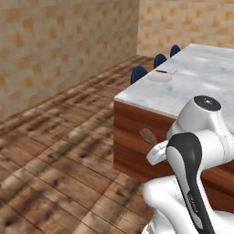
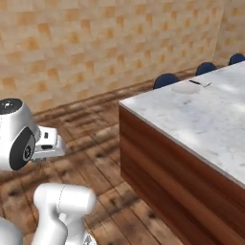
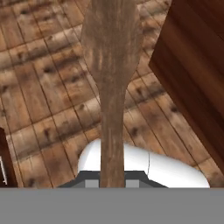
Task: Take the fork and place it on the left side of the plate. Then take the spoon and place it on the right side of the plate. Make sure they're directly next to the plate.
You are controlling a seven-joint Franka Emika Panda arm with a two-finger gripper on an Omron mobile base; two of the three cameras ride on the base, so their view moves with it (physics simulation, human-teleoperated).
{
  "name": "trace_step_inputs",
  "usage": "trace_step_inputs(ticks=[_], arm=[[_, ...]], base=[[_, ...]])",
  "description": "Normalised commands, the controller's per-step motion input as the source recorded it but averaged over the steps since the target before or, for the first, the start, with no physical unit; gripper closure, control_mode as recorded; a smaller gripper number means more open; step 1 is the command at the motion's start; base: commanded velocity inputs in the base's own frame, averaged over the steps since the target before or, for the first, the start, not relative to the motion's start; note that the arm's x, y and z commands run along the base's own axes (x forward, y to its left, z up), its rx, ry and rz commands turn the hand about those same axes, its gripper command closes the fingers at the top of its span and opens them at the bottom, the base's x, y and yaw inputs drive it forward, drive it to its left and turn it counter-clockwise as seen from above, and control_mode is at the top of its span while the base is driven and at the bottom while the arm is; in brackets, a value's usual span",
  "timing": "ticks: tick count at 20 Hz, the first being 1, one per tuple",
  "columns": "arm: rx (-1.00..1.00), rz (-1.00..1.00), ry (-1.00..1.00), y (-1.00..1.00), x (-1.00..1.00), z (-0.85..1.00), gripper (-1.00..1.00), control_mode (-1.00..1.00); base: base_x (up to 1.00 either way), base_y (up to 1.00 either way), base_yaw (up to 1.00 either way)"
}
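**Tech A:** One item is in the grip: the all-brown wooden spoon [image 3: 111, 65]. In the hand view its straight handle rises from between the two-finger gripper [image 3: 112, 183], and its oval bowl points away from the hand. The jaws are pinched nearly together on the handle.

**Tech B:** Position of the spoon relative to the room?

**Tech A:** Held in the air over the brown plank floor [image 3: 39, 87], beside the dark reddish-brown wooden side of the island [image 3: 197, 78]. In the left base view the bowl shows in front of that wooden side, below the countertop edge, just ahead of the white arm [image 1: 196, 137].

**Tech B:** Next item outward?

**Tech A:** The pale marble countertop [image 2: 210, 119] of the island. Near its far end lies the plain round off-white plate [image 1: 159, 77].

**Tech B:** And the fork?

**Tech A:** The slim fork with dark handle and pale tines [image 2: 199, 83] lies just beside the plate, on its farther side. Whether they touch cannot be told at this size.

**Tech B:** Beyond the island?

**Tech A:** Three dark blue rounded chair backs [image 1: 139, 73] stand along its far edge. Behind them is the tan tiled wall [image 2: 95, 43].
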Motion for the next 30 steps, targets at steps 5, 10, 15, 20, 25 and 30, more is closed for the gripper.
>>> trace_step_inputs(ticks=[5,10,15,20,25,30], arm=[[0.00,0.00,0.00,0.00,0.00,0.00,1.00,1.00],[0.00,0.00,0.00,0.00,0.00,0.00,1.00,1.00],[0.00,0.00,0.00,0.00,0.00,0.00,1.00,1.00],[0.00,0.00,0.00,0.00,0.00,0.00,1.00,1.00],[0.00,0.00,0.00,0.00,0.00,0.00,1.00,1.00],[0.00,0.00,0.00,0.00,0.00,0.00,1.00,1.00]], base=[[0.79,0.49,-0.42],[0.71,0.39,-0.44],[0.51,0.28,-0.51],[0.27,0.37,-0.57],[0.19,0.51,-0.54],[0.04,0.88,-0.34]])
